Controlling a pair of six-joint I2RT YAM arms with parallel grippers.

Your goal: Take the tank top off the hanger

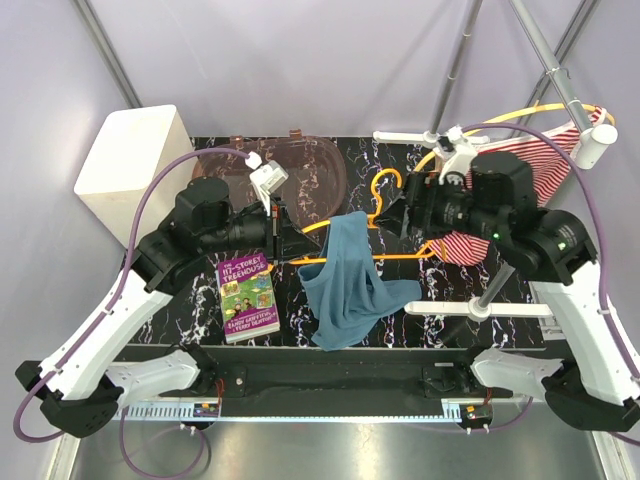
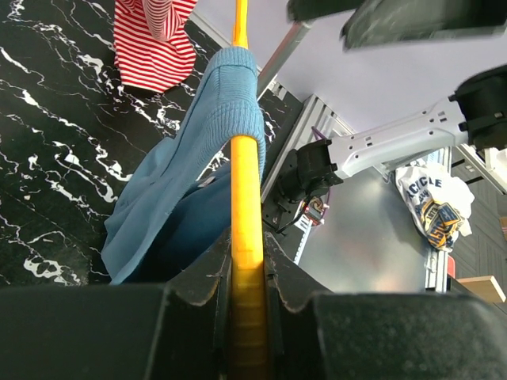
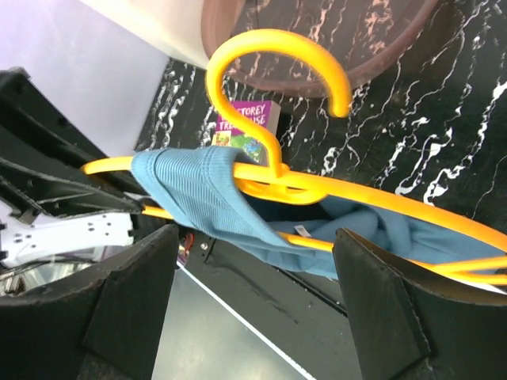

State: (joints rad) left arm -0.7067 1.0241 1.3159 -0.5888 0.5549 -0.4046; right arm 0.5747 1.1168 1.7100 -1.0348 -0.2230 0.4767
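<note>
A blue ribbed tank top (image 1: 350, 280) hangs by one strap over the left arm of an orange plastic hanger (image 1: 400, 257), its body draping onto the black marbled surface (image 1: 295, 325). The hanger's hook points toward the far side.

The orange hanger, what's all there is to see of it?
The hanger looks like smooth orange-yellow plastic: a rounded hook, two sloping arms and a lower bar. It is held roughly level over the black marbled table. A blue ribbed tank top hangs from it by a strap beside the hook. The left gripper has its jaws shut on one arm's end.
</note>
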